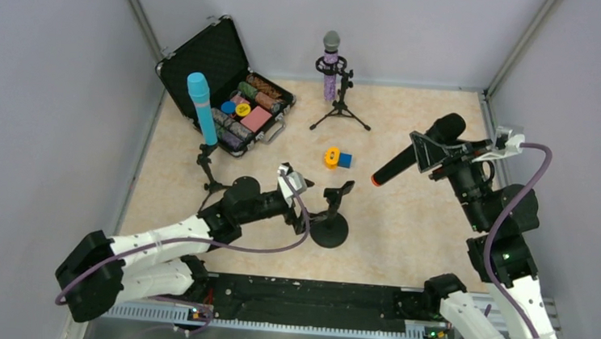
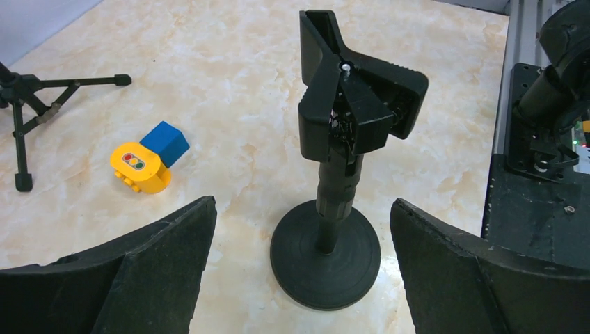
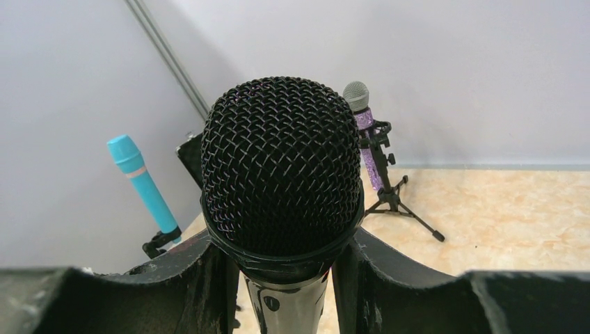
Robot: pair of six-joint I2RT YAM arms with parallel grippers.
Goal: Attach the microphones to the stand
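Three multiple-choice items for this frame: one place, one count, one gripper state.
1. Where is the black microphone? A. in the left gripper B. in the right gripper C. on the round-base stand
2. How many microphones are mounted upright? A. two B. none C. three
3. The left gripper is: A. shut on the stand B. shut on a microphone C. open, empty
Key: B, jaws clamp its body; A, the purple microphone and light-blue microphone are; C, jaws spread wide, facing the round-base stand.
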